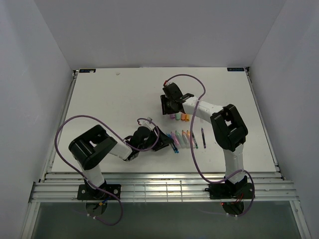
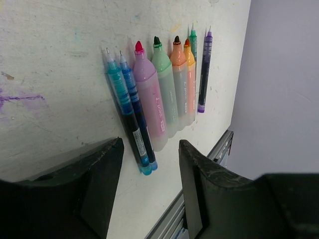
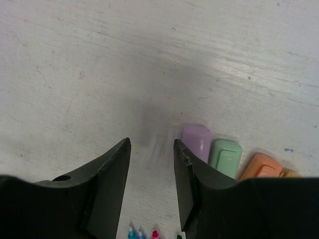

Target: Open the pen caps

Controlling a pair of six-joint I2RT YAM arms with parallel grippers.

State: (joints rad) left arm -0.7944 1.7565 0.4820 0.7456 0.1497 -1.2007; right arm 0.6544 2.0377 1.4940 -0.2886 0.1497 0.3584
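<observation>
8 uncapped pens (image 2: 152, 99) lie in a row, caps (image 3: 225, 158) apart.

Four stubby pastel plastic markers (image 2: 152, 99) are lying uncapped, along with two slim blue plastic pens (image 2: 134, 107) and two thin dark pens (image 2: 204, 74), making eight in all. Four short coloured plastic caps (image 3: 226, 157) are sitting apart from them.

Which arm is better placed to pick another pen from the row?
Left: the left tool, open, sits right at the pens; the right tool is by the caps, farther off.
</observation>
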